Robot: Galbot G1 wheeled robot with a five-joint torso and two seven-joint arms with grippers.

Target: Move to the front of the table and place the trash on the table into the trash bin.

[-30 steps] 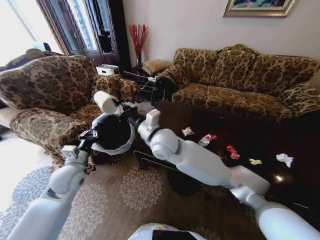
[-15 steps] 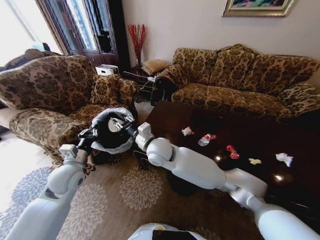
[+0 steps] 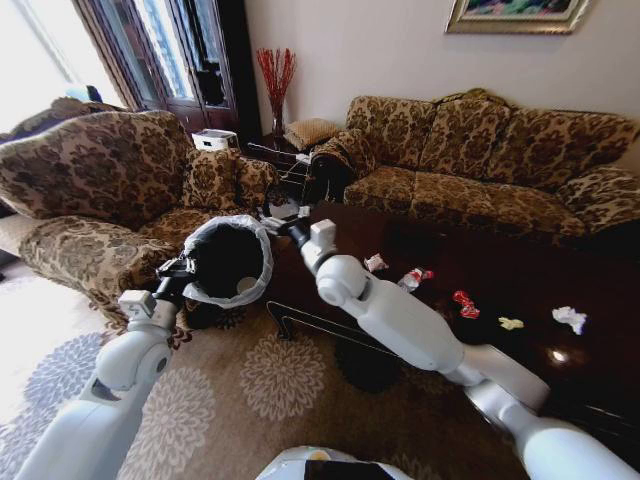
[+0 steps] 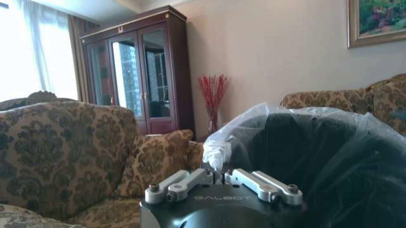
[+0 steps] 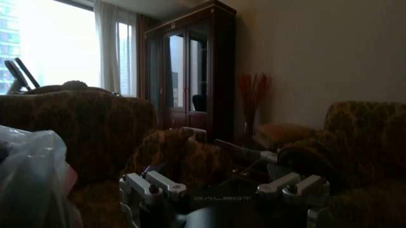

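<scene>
Left gripper (image 3: 183, 268) clamped on trash bin (image 3: 228, 262) rim, bin tilted beside table's (image 3: 340, 230) left end. Right gripper (image 3: 283, 220) spread, empty, by rim. Cup (image 3: 246, 285) inside. Drop step judged done; remaining trash (image 3: 465, 304) calls for reach right.

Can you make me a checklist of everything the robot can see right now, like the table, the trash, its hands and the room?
Surface: dark glossy table, litter scattered on it.
Job's things: trash bin with white liner, tilted, white cup inside; on the table a bottle, red wrapper, yellow scrap, paper wads.
Clutter: white box by the armchair, vase of red branches behind.
Grippers: left gripper shut on the bin's rim; right gripper open and empty beside the bin.
Cables: nothing seen.
Surroundings: patterned sofas, cabinet, floral rug.
</scene>
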